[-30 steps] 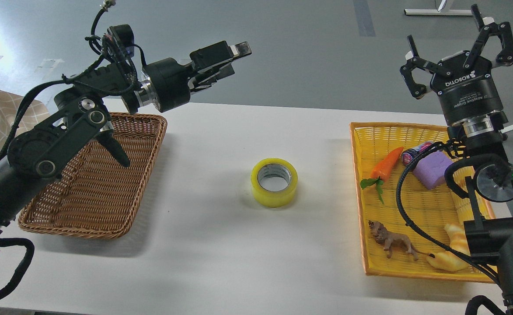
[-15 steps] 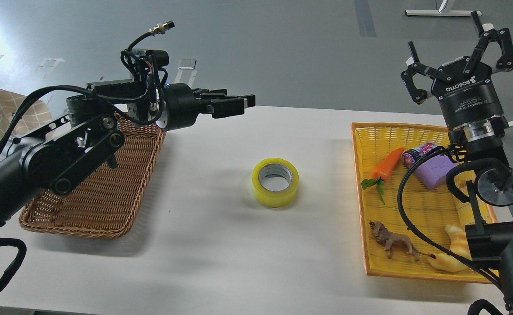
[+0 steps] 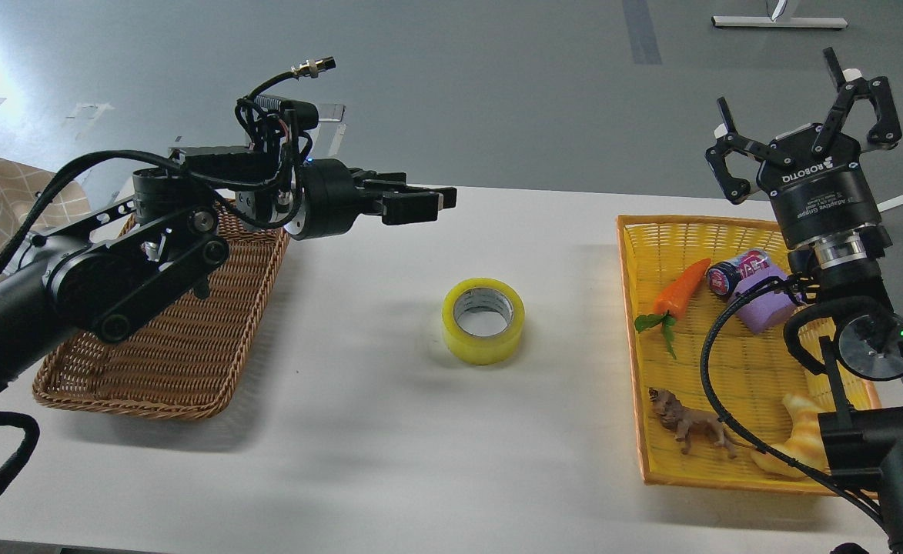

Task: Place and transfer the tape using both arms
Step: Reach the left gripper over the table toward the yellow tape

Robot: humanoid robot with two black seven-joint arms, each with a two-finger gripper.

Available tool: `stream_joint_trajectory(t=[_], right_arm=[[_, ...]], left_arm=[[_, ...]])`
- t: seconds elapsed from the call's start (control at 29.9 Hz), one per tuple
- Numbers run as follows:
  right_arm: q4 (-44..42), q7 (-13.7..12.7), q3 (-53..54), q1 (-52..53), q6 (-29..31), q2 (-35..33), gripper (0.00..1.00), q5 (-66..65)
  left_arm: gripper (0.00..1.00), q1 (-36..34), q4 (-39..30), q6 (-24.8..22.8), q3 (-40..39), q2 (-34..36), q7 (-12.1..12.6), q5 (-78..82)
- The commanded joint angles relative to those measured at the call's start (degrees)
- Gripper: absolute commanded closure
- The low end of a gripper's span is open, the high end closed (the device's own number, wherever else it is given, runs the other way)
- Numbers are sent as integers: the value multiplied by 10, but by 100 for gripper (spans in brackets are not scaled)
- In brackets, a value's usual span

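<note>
The tape [image 3: 483, 319], a wide yellow roll with a grey-white core, lies flat in the middle of the white table [image 3: 389, 431], with nothing touching it. My left gripper [image 3: 439, 201] hangs above the table, behind and to the left of the tape. It points right, and its fingers are wide open and hold nothing. My right gripper [image 3: 799, 115] is raised over the back of the yellow basket, far right of the tape. Its fingers are spread open, point upward and hold nothing.
A brown wicker basket [image 3: 151, 346] sits at the left under my left arm. A yellow basket [image 3: 630, 323] at the right holds a carrot toy [image 3: 678, 288], a can [image 3: 736, 271], a purple block [image 3: 763, 308], a lion figure [image 3: 690, 427] and a croissant toy [image 3: 794, 446].
My left gripper has swung down from its raised, tilted pose to level and moved a little right toward the tape. My right gripper has shifted slightly lower. The tape has not moved.
</note>
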Motion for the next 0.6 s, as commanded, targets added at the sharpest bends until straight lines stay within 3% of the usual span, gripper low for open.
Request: stream_joint_trajectory(t=[0.0, 0.13, 0.33, 0.57], right_arm=[[-3, 0, 0, -2, 0, 0, 0, 0], [-4, 1, 0, -4, 0, 1, 0, 0], [-5, 3, 1, -10, 0, 0, 0, 0], [-5, 3, 1, -11, 0, 0, 0, 0]], left_arm=[[2, -1, -1, 0, 1, -5, 26, 5], [2, -8, -2, 0, 15, -8, 27, 8], [2, -39, -2, 0, 97, -9, 27, 27], [2, -40, -1, 0, 115, -9, 27, 52]])
